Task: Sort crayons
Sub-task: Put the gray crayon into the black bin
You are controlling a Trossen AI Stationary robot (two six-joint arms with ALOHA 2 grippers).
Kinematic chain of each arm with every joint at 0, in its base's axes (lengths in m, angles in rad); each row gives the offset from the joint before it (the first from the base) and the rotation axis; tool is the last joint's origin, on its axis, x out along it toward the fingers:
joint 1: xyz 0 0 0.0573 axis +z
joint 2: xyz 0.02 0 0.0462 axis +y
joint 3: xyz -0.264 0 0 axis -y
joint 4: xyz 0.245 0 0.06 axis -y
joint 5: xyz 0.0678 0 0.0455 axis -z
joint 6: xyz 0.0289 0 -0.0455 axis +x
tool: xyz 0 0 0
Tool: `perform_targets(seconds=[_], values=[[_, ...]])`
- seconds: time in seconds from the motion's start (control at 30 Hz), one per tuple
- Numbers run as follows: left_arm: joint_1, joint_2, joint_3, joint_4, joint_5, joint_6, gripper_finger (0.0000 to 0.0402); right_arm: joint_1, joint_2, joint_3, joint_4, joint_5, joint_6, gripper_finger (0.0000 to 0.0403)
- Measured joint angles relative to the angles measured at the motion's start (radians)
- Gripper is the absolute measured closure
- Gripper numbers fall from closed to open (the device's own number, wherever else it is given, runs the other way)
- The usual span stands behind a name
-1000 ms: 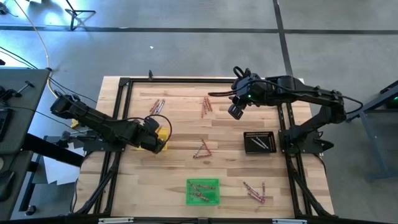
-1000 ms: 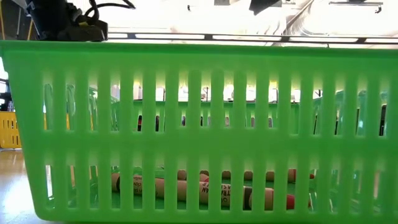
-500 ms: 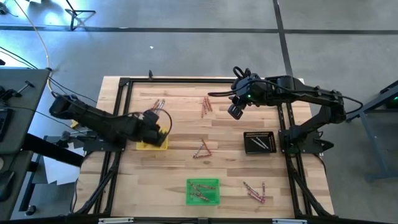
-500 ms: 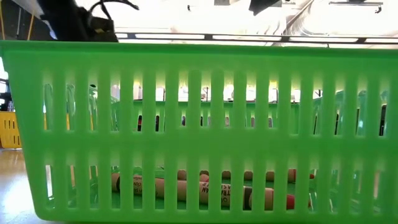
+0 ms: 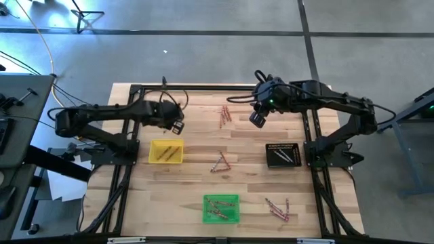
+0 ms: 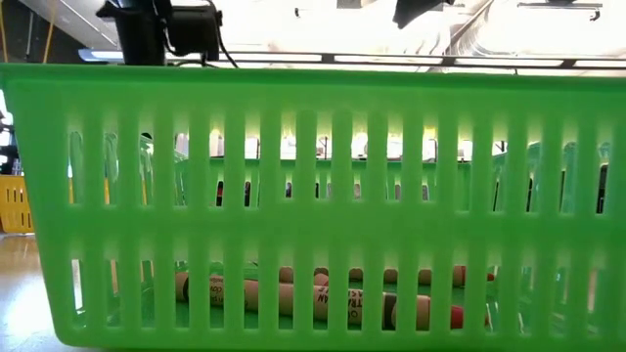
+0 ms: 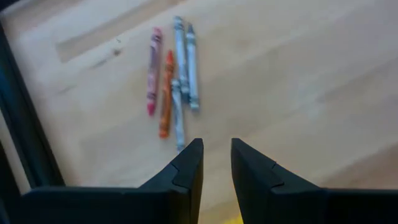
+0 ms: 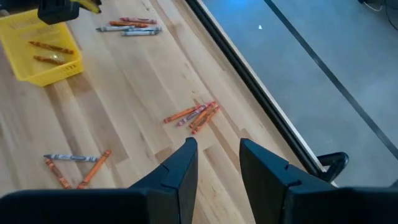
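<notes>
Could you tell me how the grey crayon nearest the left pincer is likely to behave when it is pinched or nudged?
The grey crayon looks round and thin, so a nudge would probably roll it. It lies against the orange crayon, which may shift too. It seems stiff and light.

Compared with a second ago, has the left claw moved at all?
Yes. In the high view the left claw has left the yellow tray and swung toward the table's far edge, now over the loose crayons there.

Three trays (image 5: 166, 151), two arms (image 5: 102, 116), four loose crayon clusters (image 5: 224, 116)
</notes>
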Motion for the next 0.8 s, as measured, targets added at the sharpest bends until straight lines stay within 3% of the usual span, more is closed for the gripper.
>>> perform_targets(seconds=[0.17, 0.4, 0.8], values=[[0.112, 0.027, 0.000, 0.042, 0.039, 0.130, 0.0337, -0.047, 0.000, 0.000, 0.000, 0.000, -0.003, 0.0290], [0.244, 0.157, 0.000, 0.115, 0.096, 0.282, 0.0338, -0.111, 0.000, 0.000, 0.001, 0.000, 0.015, 0.0290], [0.215, 0.222, -0.001, 0.047, 0.171, 0.340, 0.0338, -0.197, 0.000, 0.000, 0.000, -0.001, 0.011, 0.0290]])
